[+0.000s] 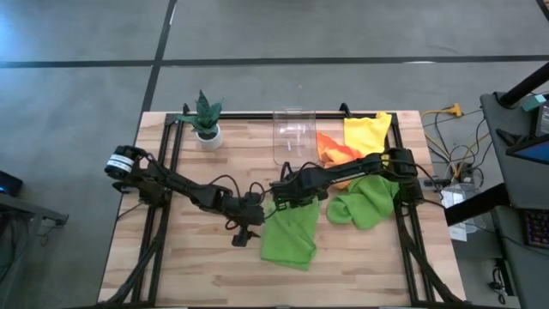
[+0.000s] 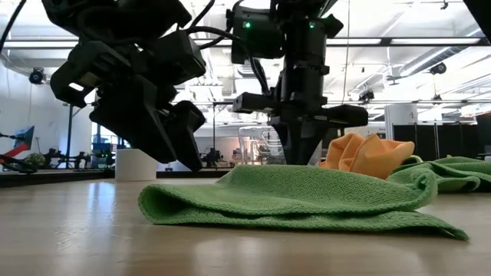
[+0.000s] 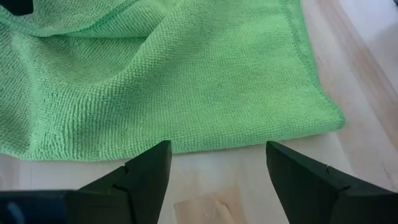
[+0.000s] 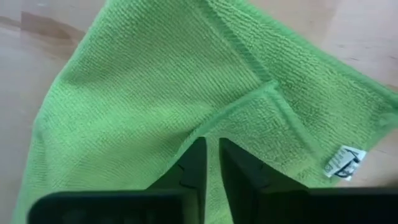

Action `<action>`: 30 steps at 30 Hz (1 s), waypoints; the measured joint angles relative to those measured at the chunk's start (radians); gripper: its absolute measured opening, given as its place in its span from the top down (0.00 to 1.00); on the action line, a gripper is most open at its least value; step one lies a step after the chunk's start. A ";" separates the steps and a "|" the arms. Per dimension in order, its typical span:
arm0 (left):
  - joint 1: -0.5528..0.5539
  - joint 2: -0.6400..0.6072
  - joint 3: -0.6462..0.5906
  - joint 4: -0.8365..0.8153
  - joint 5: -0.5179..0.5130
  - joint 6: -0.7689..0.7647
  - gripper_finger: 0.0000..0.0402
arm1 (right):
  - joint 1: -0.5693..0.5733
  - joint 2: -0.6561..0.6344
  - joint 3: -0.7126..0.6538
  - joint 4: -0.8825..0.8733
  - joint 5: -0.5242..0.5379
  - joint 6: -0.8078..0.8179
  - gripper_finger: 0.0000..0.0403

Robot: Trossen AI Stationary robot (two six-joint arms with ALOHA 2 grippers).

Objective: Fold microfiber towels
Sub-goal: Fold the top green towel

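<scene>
A lime green towel (image 1: 290, 232) lies on the table's middle, with one corner flap and its white label (image 4: 342, 163) folded over onto it. My right gripper (image 1: 286, 196) points down at the towel's far edge and is nearly shut just above it. My left gripper (image 3: 217, 171) hangs open, slanting down over bare wood just off the towel's left edge (image 3: 186, 146); it touches nothing. A second lime green towel (image 1: 364, 202) lies crumpled at the right. An orange towel (image 1: 334, 148) and a yellow towel (image 1: 367, 130) lie behind it. My right gripper holds nothing; its two fingers stand slightly apart over the green towel near the hemmed edge of the folded-over flap (image 4: 214, 132). It comes from above, pointing down (image 2: 303, 157). Only a thin strip of cloth shows between the fingers. The towel lies on the table, slack.
A clear plastic bin (image 1: 292, 133) stands at the far middle and a small potted plant (image 1: 206, 116) at the far left. A black frame (image 1: 167, 163) runs along the table's sides. Bare wood (image 1: 197, 266) lies near the front edge.
</scene>
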 joint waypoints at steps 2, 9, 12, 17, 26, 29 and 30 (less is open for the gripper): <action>0.000 0.000 0.000 0.004 0.000 0.000 0.39 | 0.000 0.000 0.000 0.007 0.000 0.009 0.95; 0.000 0.000 0.000 0.006 0.000 -0.002 0.39 | 0.000 0.000 0.000 0.043 -0.004 0.023 0.90; 0.000 0.000 0.000 0.006 0.000 -0.009 0.39 | 0.000 0.000 0.000 0.092 -0.012 0.024 0.84; 0.000 0.000 0.000 0.006 -0.001 -0.026 0.39 | 0.000 0.002 0.000 0.096 -0.056 0.024 0.74; 0.000 0.000 -0.002 0.014 -0.002 -0.026 0.39 | 0.000 0.008 0.000 0.082 -0.075 0.007 0.74; 0.000 0.000 -0.002 0.014 -0.002 -0.026 0.39 | 0.000 0.024 0.000 0.083 -0.100 -0.006 0.76; 0.000 0.000 -0.002 0.014 -0.002 -0.026 0.39 | 0.000 0.031 0.000 0.085 -0.111 -0.009 0.76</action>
